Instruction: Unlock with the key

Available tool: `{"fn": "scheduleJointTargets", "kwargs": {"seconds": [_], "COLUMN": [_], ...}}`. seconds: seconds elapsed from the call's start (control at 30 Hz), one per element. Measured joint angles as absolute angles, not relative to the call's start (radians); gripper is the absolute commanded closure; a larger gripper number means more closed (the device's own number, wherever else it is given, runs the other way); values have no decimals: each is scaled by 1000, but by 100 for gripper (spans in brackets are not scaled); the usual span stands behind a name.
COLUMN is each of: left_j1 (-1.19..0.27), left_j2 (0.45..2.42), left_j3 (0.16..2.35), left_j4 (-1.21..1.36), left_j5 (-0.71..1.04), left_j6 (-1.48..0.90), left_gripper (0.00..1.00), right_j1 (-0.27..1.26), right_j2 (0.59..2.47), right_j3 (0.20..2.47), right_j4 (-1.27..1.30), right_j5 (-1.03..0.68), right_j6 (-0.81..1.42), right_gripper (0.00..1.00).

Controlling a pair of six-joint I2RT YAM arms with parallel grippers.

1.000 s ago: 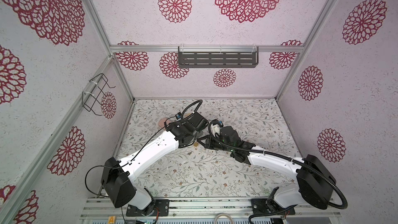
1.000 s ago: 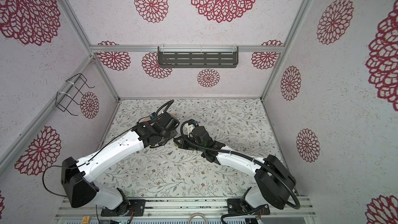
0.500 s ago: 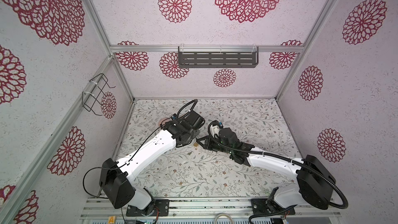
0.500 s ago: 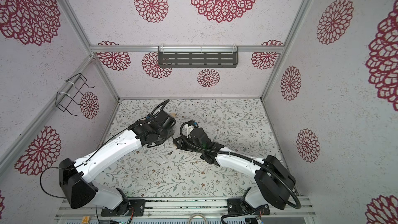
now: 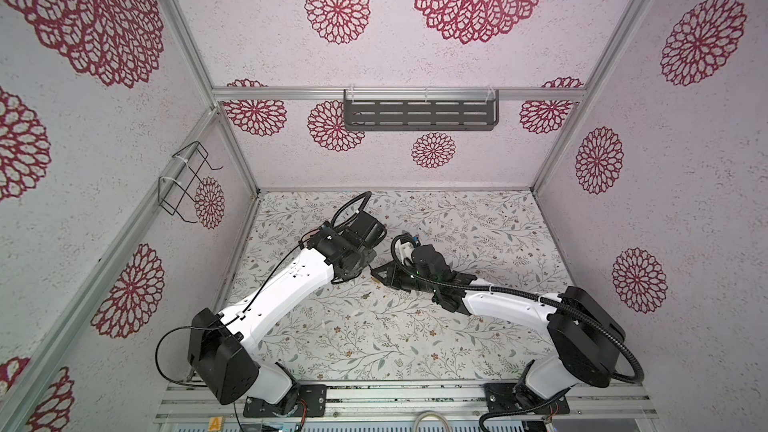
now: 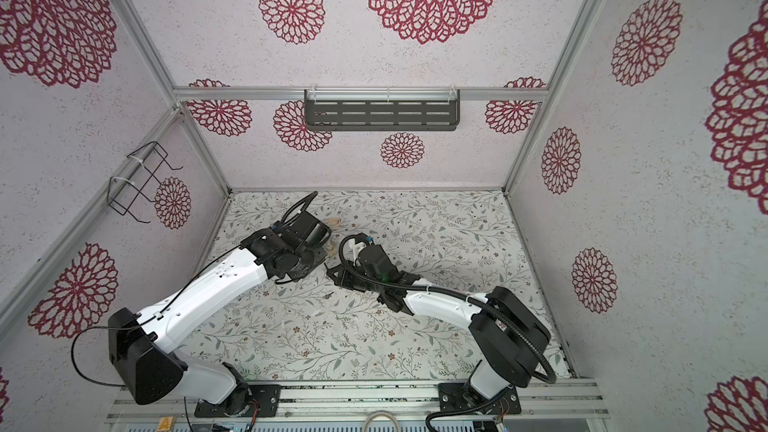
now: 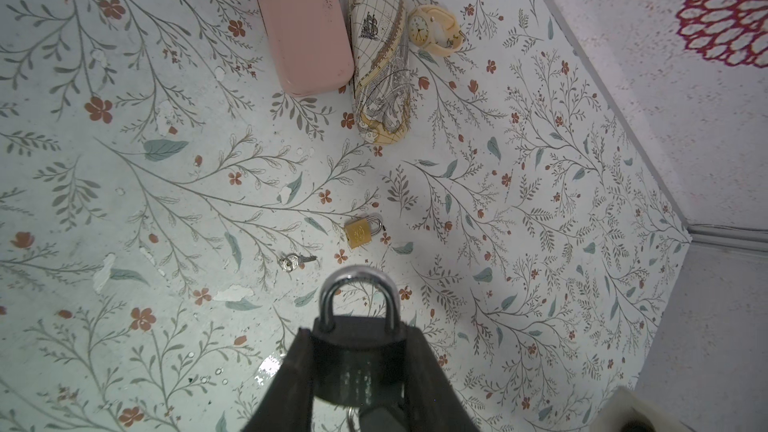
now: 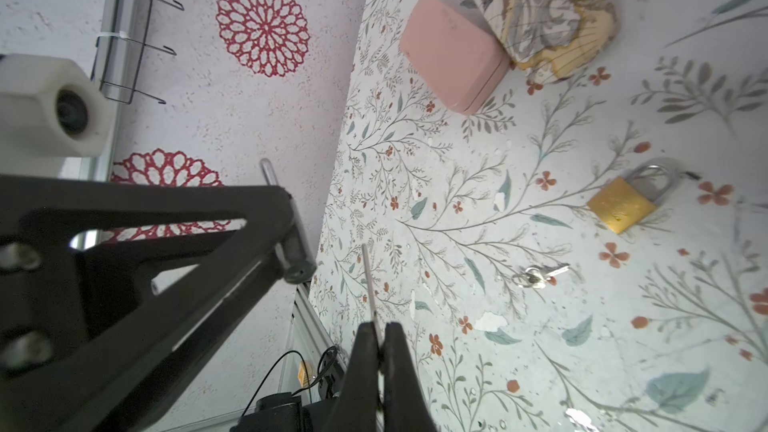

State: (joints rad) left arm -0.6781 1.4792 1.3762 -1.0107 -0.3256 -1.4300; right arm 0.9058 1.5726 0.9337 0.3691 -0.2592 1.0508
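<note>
Patterned tabletop point(image 7: 540, 243) spreads open beyond black padlock point(image 7: 357, 349) clamped in left jaws.

Black padlock point(image 7: 358, 361): glossy dark body, polished metal shackle. Key point(image 8: 369, 284): bare bright metal. Small padlock point(image 7: 360, 233): satin brass-coloured body. Pink case point(image 7: 299, 22): smooth, matt. Table covering point(image 7: 124, 209): printed, chipped.
</note>
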Motion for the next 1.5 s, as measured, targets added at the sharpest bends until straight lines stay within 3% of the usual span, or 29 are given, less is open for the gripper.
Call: {"fn": "scheduleJointTargets", "kwargs": {"seconds": [1.5], "left_j1": [-643], "left_j2": [1425], "left_j3": [1340], "left_j4": [-1008], "left_j5": [-327], "left_j6": [-1432], "left_gripper": [100], "right_j1": [948], "right_j2": [1610], "right_j3": [986], "right_j4": [406], "right_j5": [-266], "right_j6": [1076], "right_gripper": [100]}}
